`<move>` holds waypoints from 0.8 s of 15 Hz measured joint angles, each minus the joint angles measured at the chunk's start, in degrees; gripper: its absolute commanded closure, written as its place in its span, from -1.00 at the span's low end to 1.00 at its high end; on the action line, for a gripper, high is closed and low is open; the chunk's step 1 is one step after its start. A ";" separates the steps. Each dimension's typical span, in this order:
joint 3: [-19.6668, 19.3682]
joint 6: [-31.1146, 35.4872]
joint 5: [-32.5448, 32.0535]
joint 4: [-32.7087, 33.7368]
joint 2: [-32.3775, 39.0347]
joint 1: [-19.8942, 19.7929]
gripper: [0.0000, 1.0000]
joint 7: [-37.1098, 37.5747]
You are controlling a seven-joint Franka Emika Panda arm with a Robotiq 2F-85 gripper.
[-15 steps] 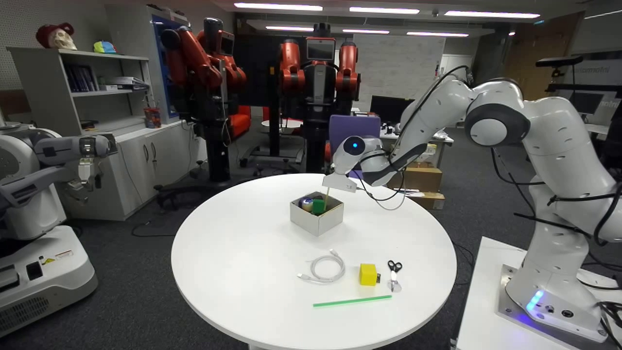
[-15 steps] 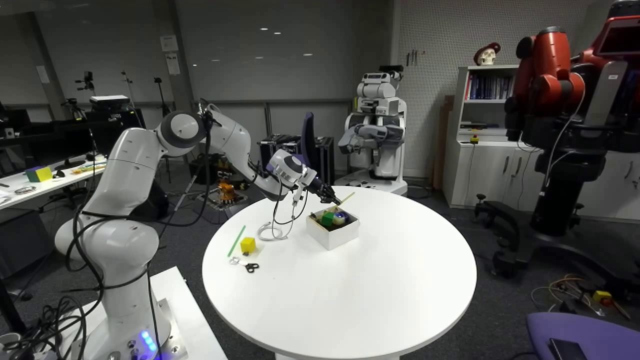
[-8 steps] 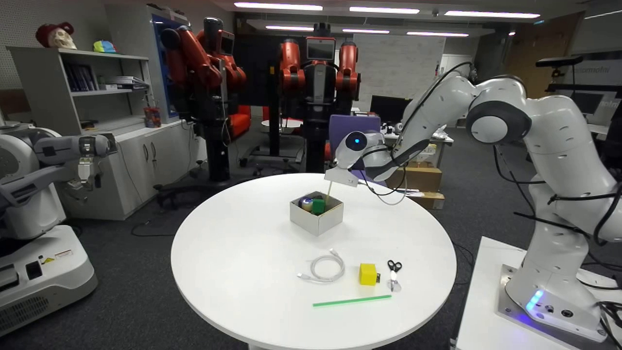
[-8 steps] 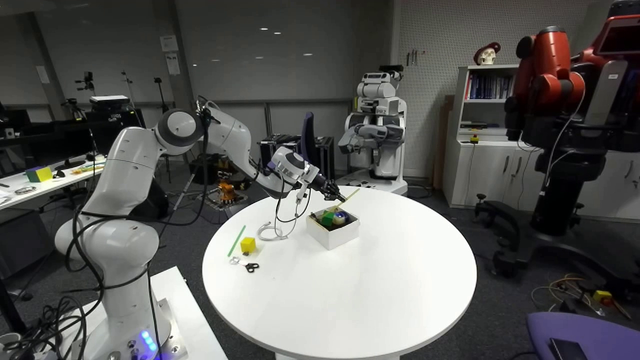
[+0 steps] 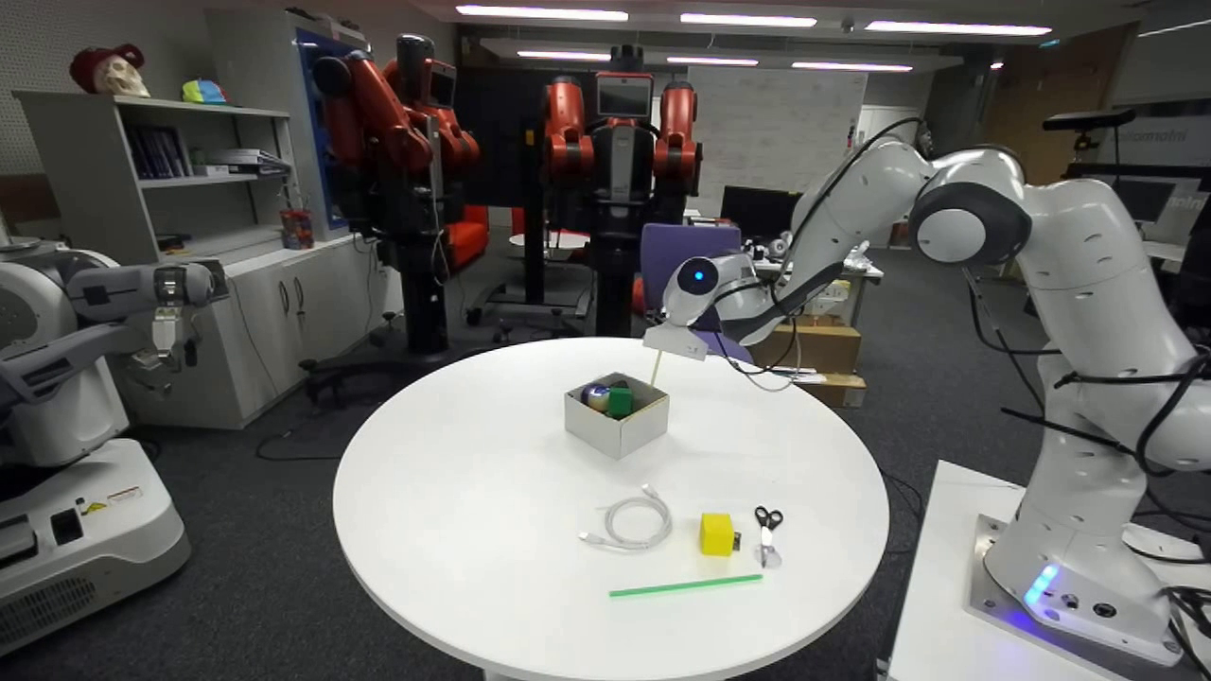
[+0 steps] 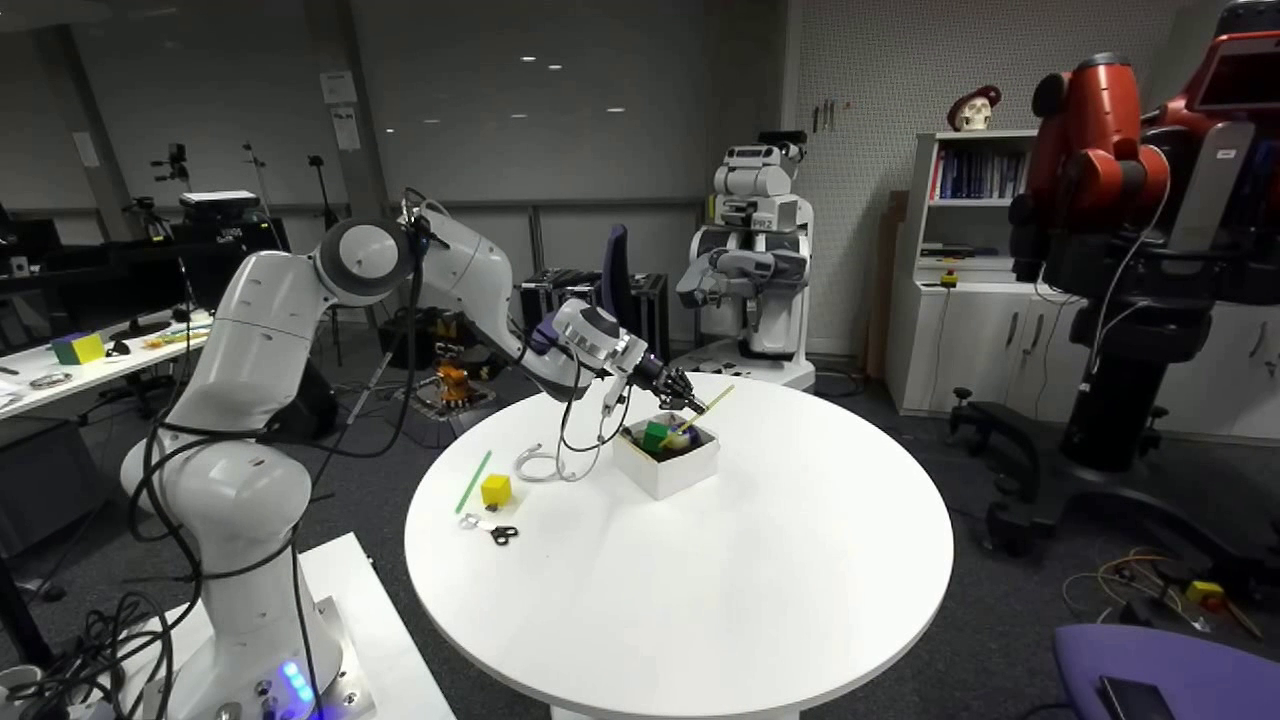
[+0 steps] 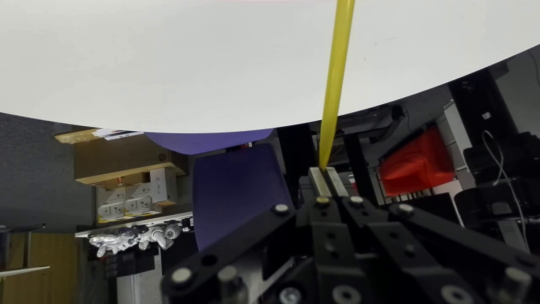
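Note:
My gripper (image 7: 324, 172) is shut on a thin yellow stick (image 7: 336, 71), pinched at the fingertips. In an exterior view the gripper (image 6: 700, 407) is just above the far rim of an open white box (image 6: 690, 473), and the slanted yellow stick (image 6: 722, 396) crosses over the box opening. In an exterior view the stick (image 5: 656, 367) hangs down to the right corner of the box (image 5: 594, 427); whether it touches the rim I cannot tell. The fingers are hidden there behind a white plate. The box holds a green cube (image 5: 620, 402) and a blue and silver ball (image 5: 596, 397).
On the round white table (image 5: 454, 530) lie a coiled white cable (image 5: 668, 520), a yellow cube (image 5: 716, 534) with a small dark object beside it, scissors (image 5: 767, 522) and a green stick (image 5: 685, 585). A purple chair (image 7: 240, 185) stands beyond the table edge.
The gripper has risen slightly and moved right in both exterior views, carrying the yellow stick. The stick's lower end has shifted from inside the box toward its right corner. Table objects have not moved.

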 measured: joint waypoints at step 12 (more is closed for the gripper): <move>21.44 -9.63 -7.17 2.38 -0.12 -13.23 0.96 1.65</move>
